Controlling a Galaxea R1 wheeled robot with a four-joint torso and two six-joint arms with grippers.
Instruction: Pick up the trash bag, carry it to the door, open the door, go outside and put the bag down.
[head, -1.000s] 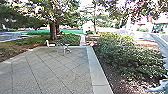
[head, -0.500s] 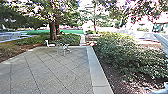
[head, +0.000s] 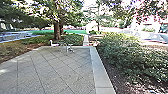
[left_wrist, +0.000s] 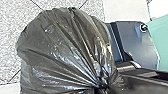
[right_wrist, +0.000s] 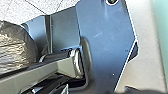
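Over the paving, my left tool appears closed on the gathered neck of the trash bag, presumably so its weight hangs below. My right tool's state I cannot tell.

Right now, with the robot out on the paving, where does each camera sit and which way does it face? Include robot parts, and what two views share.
Head: high on the robot, looking forward and down over paving to bushes and a tree trunk.
Left wrist: on the left arm, looking down on the gathered trash bag, with the robot's dark plate beyond it.
Right wrist: on the right arm, looking down at the same plate, the robot's jointed bar and the bag's side.
Shared: both wrist views show bag, plate and paving.
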